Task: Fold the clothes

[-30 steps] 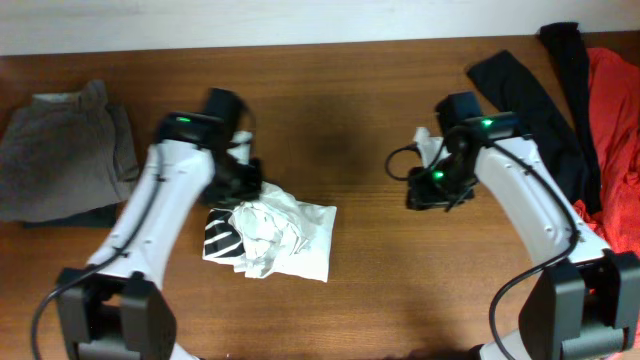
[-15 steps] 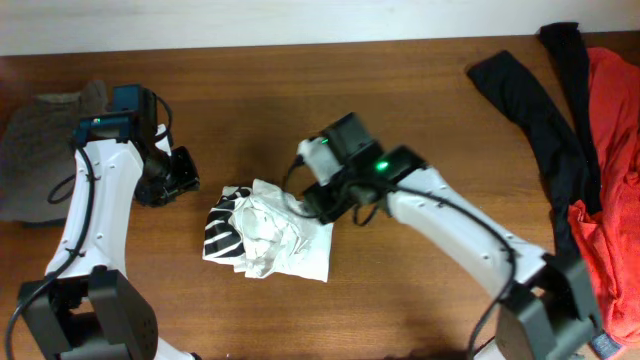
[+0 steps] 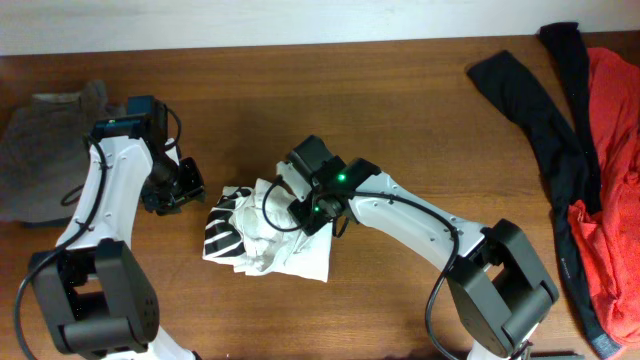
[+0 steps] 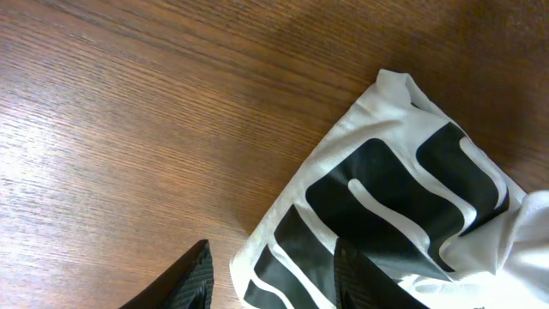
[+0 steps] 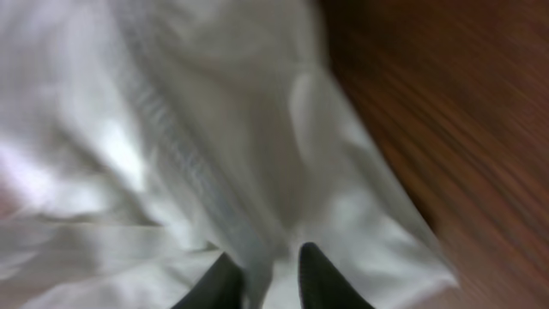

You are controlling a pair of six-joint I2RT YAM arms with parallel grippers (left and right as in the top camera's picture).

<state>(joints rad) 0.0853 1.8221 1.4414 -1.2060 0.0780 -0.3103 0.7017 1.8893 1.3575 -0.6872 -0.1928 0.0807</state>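
Observation:
The white T-shirt (image 3: 285, 245) with black bars lies crumpled at the table's middle. My right gripper (image 3: 292, 212) is moving just above its top; in the right wrist view the right gripper (image 5: 268, 281) has its jaws close together with the white T-shirt (image 5: 171, 129) below them, not yet pinched. My left gripper (image 3: 192, 195) stands open at the shirt's left edge. In the left wrist view the left gripper (image 4: 274, 283) straddles the hem of the T-shirt (image 4: 403, 189) without closing on it. A long black garment (image 3: 540, 110) and an orange-red one (image 3: 612, 150) lie at the far right.
A folded grey garment (image 3: 55, 150) lies at the left edge of the table, just behind my left arm. Bare brown wood (image 3: 400, 110) runs between the shirt and the black garment. The table's far edge meets a pale wall.
My right arm has swung from the right side across to the T-shirt and its jaws have narrowed but hold no fold yet. My left arm drew back left, then edged toward the shirt's hem.

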